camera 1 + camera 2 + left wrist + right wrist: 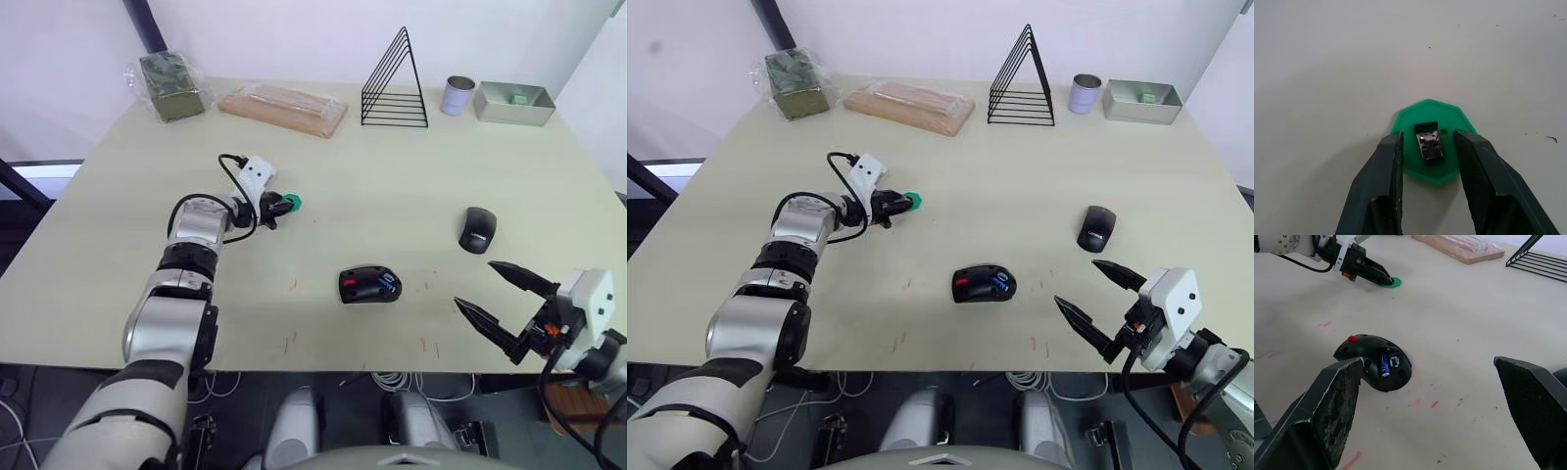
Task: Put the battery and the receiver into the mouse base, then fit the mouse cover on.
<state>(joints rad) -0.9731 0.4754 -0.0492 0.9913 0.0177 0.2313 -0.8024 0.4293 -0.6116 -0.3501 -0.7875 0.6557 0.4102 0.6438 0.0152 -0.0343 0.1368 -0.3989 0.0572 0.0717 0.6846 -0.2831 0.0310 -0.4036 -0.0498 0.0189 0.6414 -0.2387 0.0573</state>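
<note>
The left hand [1425,161] is part open, its fingers either side of the receiver [1429,141] on a green disc [1430,110], gripping nothing. It should close squarely on the receiver's sides. The battery [1384,364] seems seated in the base [1374,361]; the right hand [505,304] gapes wide, empty, near the cover [477,230] on the desk [392,186].

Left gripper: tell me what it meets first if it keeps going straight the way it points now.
The left gripper is open, its fingers either side of the small receiver lying on the green disc. Going straight on, it would likely meet the disc and the table under it, the receiver passing between the fingers.
</note>
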